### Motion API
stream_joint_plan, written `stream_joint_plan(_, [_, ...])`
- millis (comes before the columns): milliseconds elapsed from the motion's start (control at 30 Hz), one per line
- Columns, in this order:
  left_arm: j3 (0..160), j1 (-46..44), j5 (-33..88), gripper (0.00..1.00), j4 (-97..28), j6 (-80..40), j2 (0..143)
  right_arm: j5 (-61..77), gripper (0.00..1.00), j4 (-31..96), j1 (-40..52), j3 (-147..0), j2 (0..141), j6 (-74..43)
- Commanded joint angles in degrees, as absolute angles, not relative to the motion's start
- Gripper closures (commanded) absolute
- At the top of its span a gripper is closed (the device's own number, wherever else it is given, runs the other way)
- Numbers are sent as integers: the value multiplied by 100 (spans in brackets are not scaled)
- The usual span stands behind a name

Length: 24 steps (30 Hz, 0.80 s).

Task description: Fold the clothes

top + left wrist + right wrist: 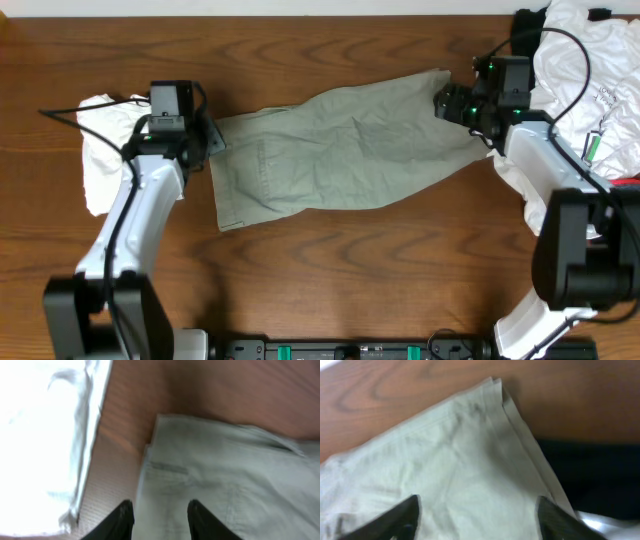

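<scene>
Khaki-grey trousers (340, 145) lie folded lengthwise across the middle of the wooden table, waist to the left and leg ends to the right. My left gripper (205, 140) hovers at the waist edge. In the left wrist view its jaws (160, 506) stand apart over the trousers (225, 480) with nothing pinched. My right gripper (447, 100) is at the leg ends. Seen from the right wrist, its fingers (477, 501) are spread wide above the layered hem corner of the trousers (460, 470), gripping nothing.
A white shirt (100, 150) lies crumpled left of the left arm, bright in the left wrist view (40, 435). A pile of white clothes (590, 80) fills the back right corner, with a black piece (600, 470) beside the hem and a red bit (625, 182) at the right edge.
</scene>
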<state>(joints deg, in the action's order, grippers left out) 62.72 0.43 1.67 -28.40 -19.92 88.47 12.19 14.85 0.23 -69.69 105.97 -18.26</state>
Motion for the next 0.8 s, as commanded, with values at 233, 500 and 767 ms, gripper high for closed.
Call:
stream_joint_plan(233, [6355,-99,1208,62,-4477,-2014,8241,1225,54,3433,5,-7041,9612,-1247])
stream_joint_plan(500, [6344,-801,1288,62,-4016,-1717,8748,1179,35,3551,-89,-7039,9887,-1009])
stream_joint_plan(767, [6344,-1133,1288,62,-3741,-1723,10084,1184,19,3308,-239,-7039,10381,-720])
